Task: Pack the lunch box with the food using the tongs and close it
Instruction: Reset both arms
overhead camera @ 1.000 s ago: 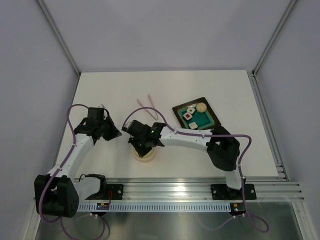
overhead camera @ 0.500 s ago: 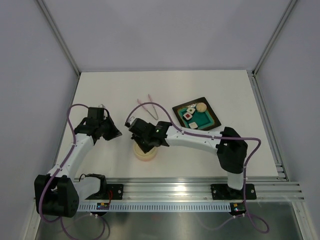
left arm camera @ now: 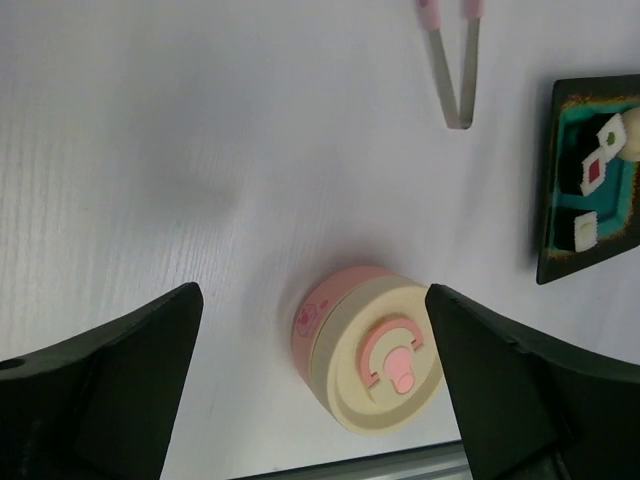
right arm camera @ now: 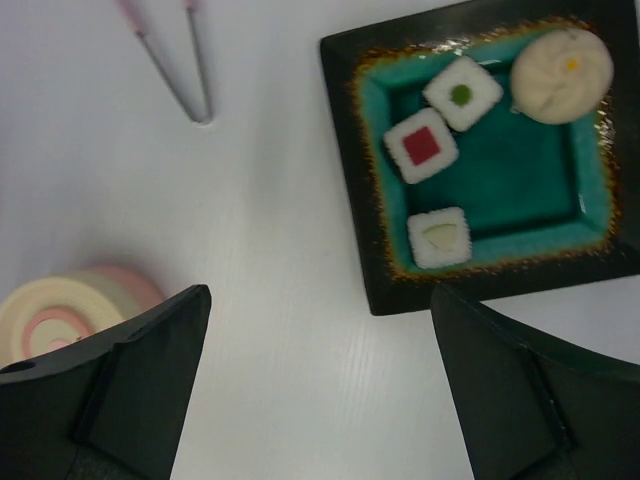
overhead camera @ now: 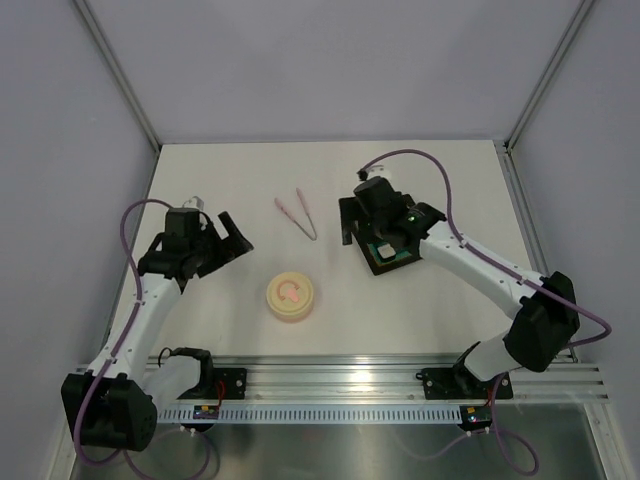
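Note:
The lunch box (overhead camera: 291, 297) stands at the table's front middle with its cream lid and pink mark on top, also seen as a lunch box (left arm camera: 375, 360) between my left fingers' line of sight. The tongs (overhead camera: 297, 213) lie farther back, untouched. Food pieces, a red-centred block (right arm camera: 422, 145), a green-centred block (right arm camera: 462, 93), a pale block (right arm camera: 438, 237) and a beige ball (right arm camera: 562, 60), sit in the dark tray (right arm camera: 350, 150). My left gripper (overhead camera: 235, 232) hangs open, left of the box. My right gripper (overhead camera: 362, 238) hovers open at the tray's left edge.
The right arm hides most of the tray from above. Grey walls with metal posts close the table at the back and sides. The aluminium rail (overhead camera: 400, 378) with both arm bases runs along the near edge.
Both grippers have opened. The right gripper left the lunch box and swung back right to the tray. The left gripper rose a little, staying left of the lidded box, now in plain view.

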You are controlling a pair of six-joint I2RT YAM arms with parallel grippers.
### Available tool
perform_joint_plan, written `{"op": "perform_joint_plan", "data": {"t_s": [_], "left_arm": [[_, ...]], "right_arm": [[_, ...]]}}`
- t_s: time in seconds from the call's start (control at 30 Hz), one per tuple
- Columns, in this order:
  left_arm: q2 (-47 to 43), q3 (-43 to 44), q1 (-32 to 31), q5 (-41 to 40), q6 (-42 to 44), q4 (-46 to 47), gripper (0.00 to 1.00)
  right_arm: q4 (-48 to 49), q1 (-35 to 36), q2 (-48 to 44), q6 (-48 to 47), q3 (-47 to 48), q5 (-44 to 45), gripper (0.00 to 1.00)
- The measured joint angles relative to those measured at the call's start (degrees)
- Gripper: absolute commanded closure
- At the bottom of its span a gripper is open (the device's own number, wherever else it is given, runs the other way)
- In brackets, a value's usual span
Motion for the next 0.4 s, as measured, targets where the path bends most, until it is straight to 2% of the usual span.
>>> {"op": "perform_joint_plan", "data": {"t_s": [0.13, 0.4], "left_arm": [[-0.5, 3.5, 0.0, -0.9, 1.0, -0.2, 0.01], [-0.7, 10.4, 0.0, -3.8, 3.0, -2.7, 0.01]], "right_arm": [[-0.6, -6.0, -4.3, 2.3, -3.7, 0.9, 0.01], [-0.4, -6.5, -10.1, 4.5, -6.3, 2.7, 0.00]]}}
